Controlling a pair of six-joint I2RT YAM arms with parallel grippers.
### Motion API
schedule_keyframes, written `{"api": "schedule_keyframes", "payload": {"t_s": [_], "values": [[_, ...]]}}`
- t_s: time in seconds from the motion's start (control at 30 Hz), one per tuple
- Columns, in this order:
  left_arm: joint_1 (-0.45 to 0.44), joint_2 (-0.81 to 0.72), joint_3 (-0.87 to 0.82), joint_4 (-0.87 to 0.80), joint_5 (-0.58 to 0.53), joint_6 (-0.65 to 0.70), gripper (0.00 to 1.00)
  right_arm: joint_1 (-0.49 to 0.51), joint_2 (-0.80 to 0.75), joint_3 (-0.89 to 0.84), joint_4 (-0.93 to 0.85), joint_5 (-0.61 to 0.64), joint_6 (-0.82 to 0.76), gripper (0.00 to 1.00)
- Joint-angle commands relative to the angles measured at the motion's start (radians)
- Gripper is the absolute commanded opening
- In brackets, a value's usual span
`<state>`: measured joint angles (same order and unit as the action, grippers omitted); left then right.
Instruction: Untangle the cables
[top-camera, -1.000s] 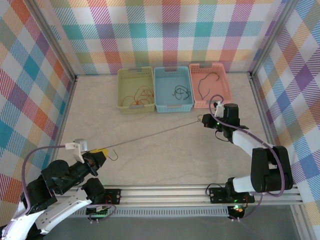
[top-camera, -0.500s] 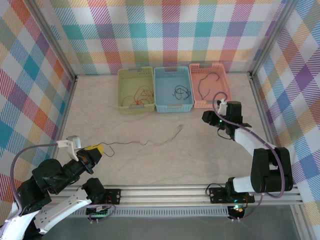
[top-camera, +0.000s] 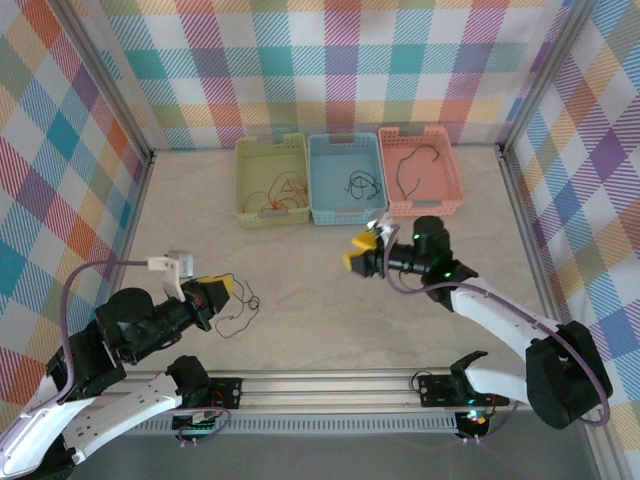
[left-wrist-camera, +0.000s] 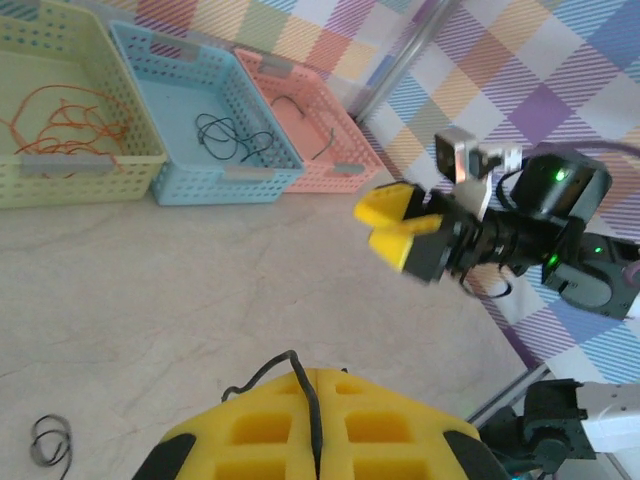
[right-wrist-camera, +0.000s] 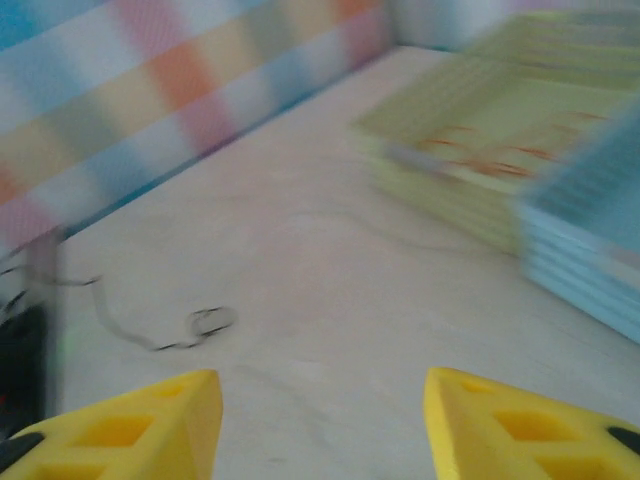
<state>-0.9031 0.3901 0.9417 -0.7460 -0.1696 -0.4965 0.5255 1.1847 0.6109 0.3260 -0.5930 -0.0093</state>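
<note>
From above we see the left gripper (top-camera: 218, 290) closed on a thin dark cable (top-camera: 245, 300) that curls on the table (top-camera: 320, 310) beside it. The left wrist view shows this cable pinched between the yellow fingers (left-wrist-camera: 260, 440); the right wrist view shows the right gripper (right-wrist-camera: 322, 390) with its jaws apart and empty.

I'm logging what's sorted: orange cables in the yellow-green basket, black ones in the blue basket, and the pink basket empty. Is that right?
No: the pink basket is not empty; the top external view shows a dark cable lying in it. The rest stands.
</note>
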Motion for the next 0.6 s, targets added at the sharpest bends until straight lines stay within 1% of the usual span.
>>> {"api": "schedule_keyframes", "payload": {"t_s": [0.0, 0.1, 0.17, 0.23, 0.3, 0.43, 0.57], "values": [[-0.003, 0.06, 0.066, 0.123, 0.056, 0.031, 0.0, 0.119, 0.054, 0.021, 0.056, -0.121, -0.226, 0.61], [-0.004, 0.156, 0.135, 0.165, 0.077, 0.05, 0.0, 0.182, 0.127, 0.026, 0.156, -0.103, -0.199, 0.66], [-0.005, 0.221, 0.194, 0.187, 0.114, 0.058, 0.0, 0.23, 0.192, 0.035, 0.223, -0.126, -0.213, 0.71], [-0.004, 0.279, 0.249, 0.206, 0.158, 0.068, 0.0, 0.288, 0.248, 0.071, 0.211, -0.115, -0.262, 0.74], [-0.003, 0.333, 0.302, 0.213, 0.173, 0.077, 0.0, 0.326, 0.311, 0.101, 0.249, -0.114, -0.266, 0.76], [-0.003, 0.413, 0.385, 0.207, 0.208, 0.089, 0.0, 0.349, 0.408, 0.143, 0.369, -0.107, -0.241, 0.78], [-0.004, 0.46, 0.438, 0.201, 0.235, 0.094, 0.0, 0.365, 0.508, 0.208, 0.4, -0.141, -0.235, 0.76]]}}
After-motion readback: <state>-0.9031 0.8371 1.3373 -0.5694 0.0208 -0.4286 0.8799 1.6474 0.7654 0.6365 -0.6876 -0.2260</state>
